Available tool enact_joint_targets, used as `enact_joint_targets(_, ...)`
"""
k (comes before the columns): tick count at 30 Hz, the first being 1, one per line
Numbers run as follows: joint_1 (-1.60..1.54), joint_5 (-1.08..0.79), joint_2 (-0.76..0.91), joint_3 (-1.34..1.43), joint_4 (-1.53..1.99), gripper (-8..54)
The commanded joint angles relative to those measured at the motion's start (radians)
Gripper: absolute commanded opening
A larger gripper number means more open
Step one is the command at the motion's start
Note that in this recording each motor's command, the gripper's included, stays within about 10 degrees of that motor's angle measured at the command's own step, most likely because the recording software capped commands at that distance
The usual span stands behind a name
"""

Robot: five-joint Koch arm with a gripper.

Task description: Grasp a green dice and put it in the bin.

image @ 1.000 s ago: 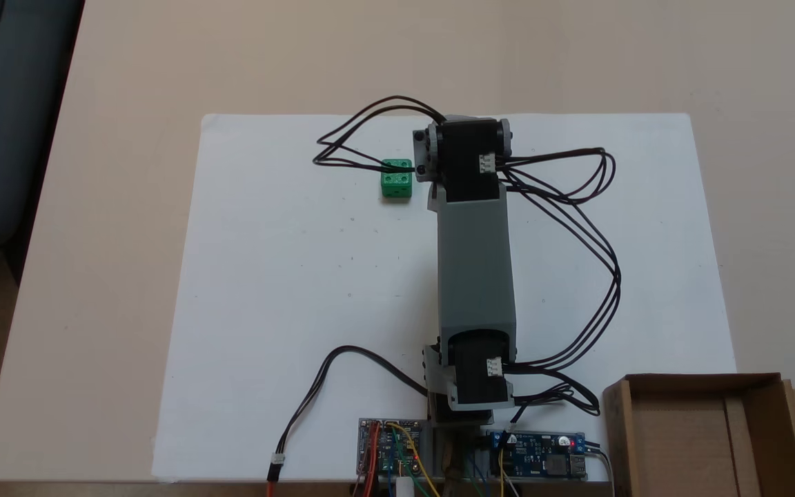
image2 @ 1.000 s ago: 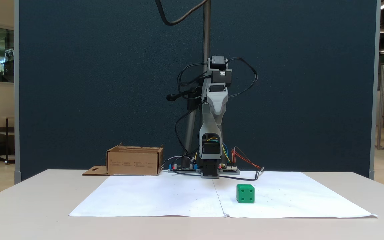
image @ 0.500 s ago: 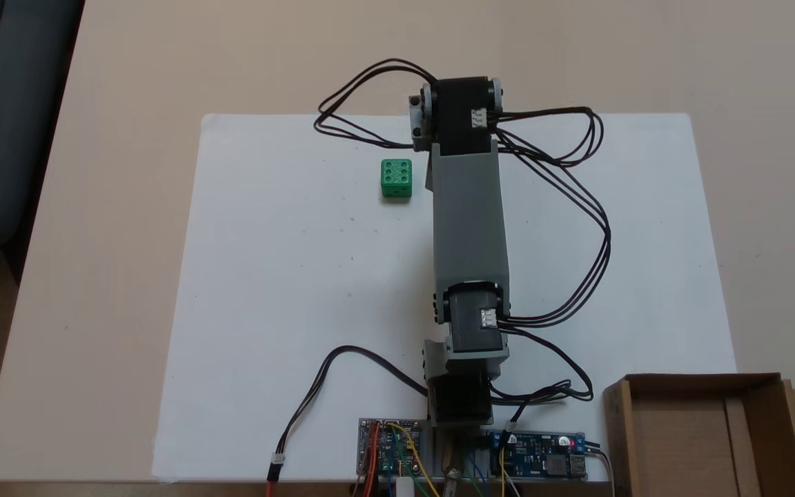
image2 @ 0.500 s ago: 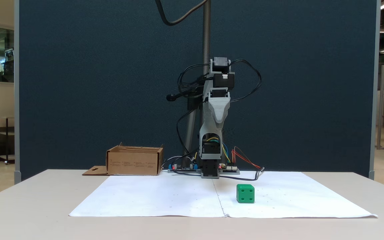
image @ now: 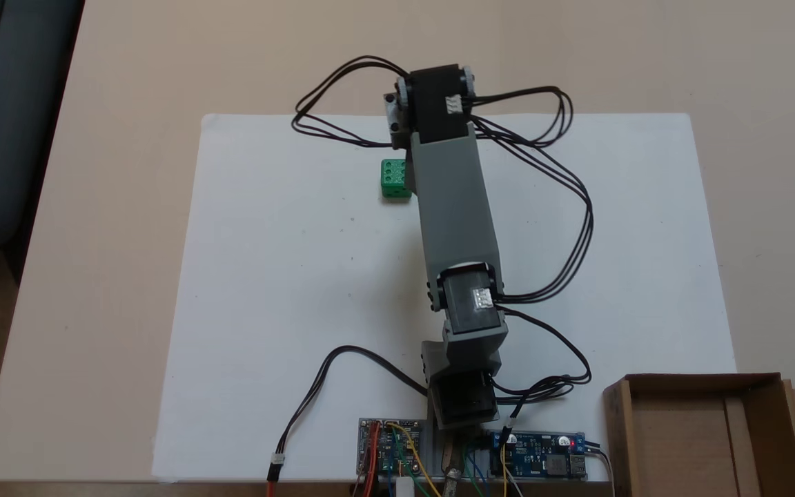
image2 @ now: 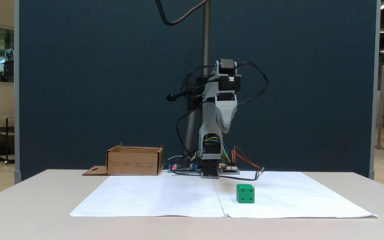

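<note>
The green dice (image: 392, 179), a small bright plastic cube, sits upper centre on white paper (image: 287, 276), half hidden beside the grey arm (image: 451, 200); the brown cardboard bin (image: 704, 431) waits lower right. In the front fixed view, dice (image2: 245, 193) lies right of centre, and the hand (image2: 226, 128) hangs high, its opening impossible to tell. Approach step: descend next. No writing legible.

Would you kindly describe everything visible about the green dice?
The green dice is a small bright green cube, plastic-looking, with rounded edges and sunken pips of the same green. It sits flat on the white paper sheet, untouched. From above, its top shows rows of pips, and the arm partly covers it.
</note>
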Motion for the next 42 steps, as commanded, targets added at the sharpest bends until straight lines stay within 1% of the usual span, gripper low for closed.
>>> enact_joint_targets(1,-0.043,0.112,0.012,-0.049,0.146,43.6)
enact_joint_targets(9,-0.077,0.201,-0.029,-0.049,0.046,44.5)
enact_joint_targets(13,-0.101,0.202,-0.032,-0.06,0.008,44.9)
enact_joint_targets(20,-0.101,0.21,-0.084,-0.101,-0.041,45.4)
enact_joint_targets(35,-0.1,0.186,-0.259,-0.204,-0.06,45.4)
enact_joint_targets(42,-0.095,0.184,-0.291,-0.222,-0.095,46.0)
